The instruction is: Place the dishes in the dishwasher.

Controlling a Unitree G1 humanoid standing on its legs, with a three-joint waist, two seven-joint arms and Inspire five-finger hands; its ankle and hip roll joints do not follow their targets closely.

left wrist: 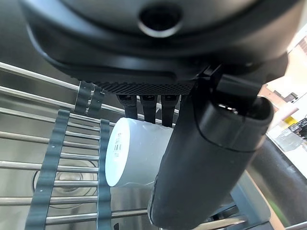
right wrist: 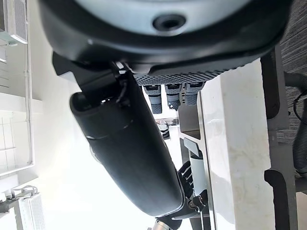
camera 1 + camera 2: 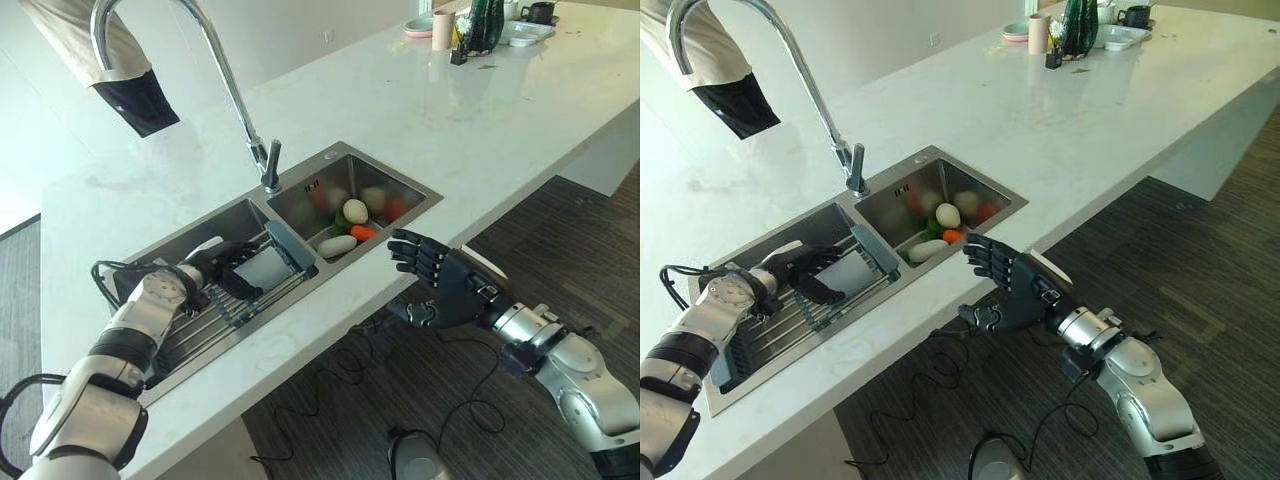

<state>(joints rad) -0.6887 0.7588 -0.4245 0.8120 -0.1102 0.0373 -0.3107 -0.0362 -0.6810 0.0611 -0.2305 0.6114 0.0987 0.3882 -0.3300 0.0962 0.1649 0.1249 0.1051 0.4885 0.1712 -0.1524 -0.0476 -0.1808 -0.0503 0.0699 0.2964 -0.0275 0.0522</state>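
White cup [image 1: 132,153] between left hand's open fingers; right hand [image 3: 445,285] spread, empty.

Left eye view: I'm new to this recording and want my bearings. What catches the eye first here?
The double steel sink set in the white counter draws the eye, under its tall curved faucet. In the left basin the left hand reaches open over a white cup lying on a wire rack. The right basin holds colourful vegetables, and the right hand hovers open at the counter's front edge.
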